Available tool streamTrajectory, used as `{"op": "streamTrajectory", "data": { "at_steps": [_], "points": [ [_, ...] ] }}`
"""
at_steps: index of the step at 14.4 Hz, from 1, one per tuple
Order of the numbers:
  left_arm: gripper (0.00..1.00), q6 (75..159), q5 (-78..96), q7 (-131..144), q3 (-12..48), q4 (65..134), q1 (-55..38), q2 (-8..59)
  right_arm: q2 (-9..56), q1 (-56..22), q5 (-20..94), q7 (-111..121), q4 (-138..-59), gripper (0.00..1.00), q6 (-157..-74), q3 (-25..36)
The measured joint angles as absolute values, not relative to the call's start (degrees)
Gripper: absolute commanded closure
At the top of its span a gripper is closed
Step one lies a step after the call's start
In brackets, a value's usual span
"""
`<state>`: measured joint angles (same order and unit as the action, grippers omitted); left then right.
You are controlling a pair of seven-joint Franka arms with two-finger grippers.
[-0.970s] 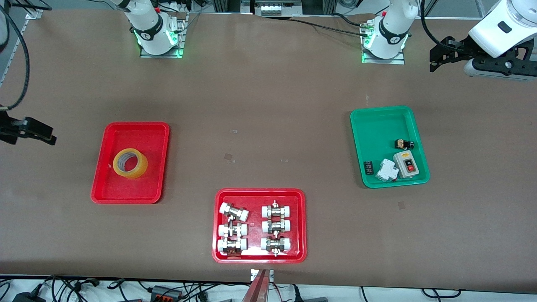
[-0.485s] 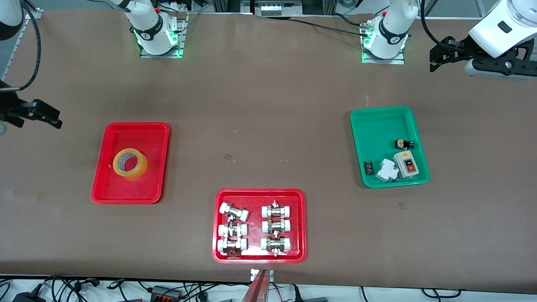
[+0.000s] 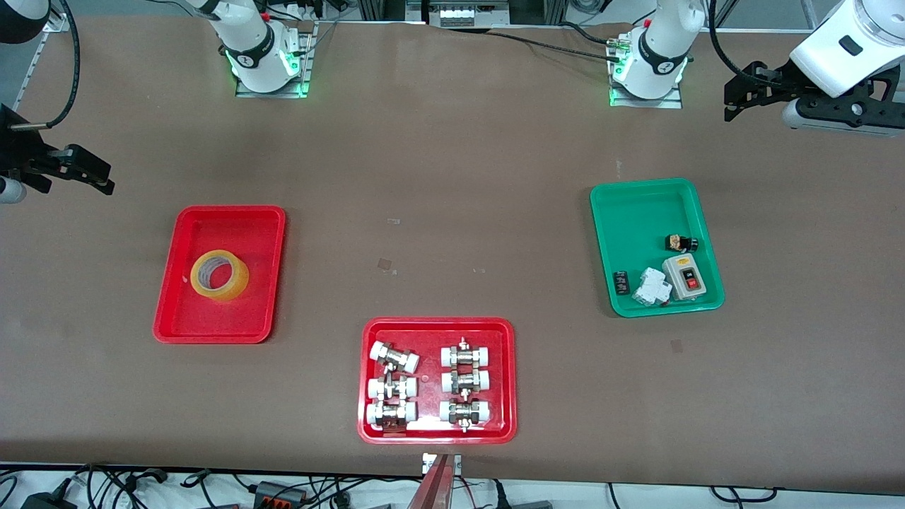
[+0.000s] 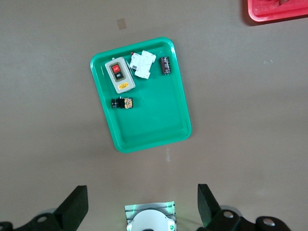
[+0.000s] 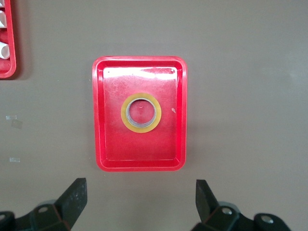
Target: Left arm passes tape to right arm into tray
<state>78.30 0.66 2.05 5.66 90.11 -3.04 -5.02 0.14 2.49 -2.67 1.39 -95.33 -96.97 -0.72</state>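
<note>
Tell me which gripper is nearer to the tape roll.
Right. The right gripper hangs open over bare table by the right arm's end, just off the tray holding the tape. The left gripper hangs open by the left arm's end, past the green tray.

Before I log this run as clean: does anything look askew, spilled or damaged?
One oddity: in the fittings tray, one fitting lies skewed against the neat rows. The tape lies flat in the red tray.
</note>
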Motion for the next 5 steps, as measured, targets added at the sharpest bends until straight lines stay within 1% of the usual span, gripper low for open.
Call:
{"op": "streamTrajectory", "data": {
  "at_steps": [5],
  "points": [
    [0.0, 78.3, 0.66, 2.05, 5.66, 90.11, -3.04, -5.02, -0.3, 2.49, -2.67, 1.38, -95.33, 0.0, -96.85, -0.62]
  ]
}}
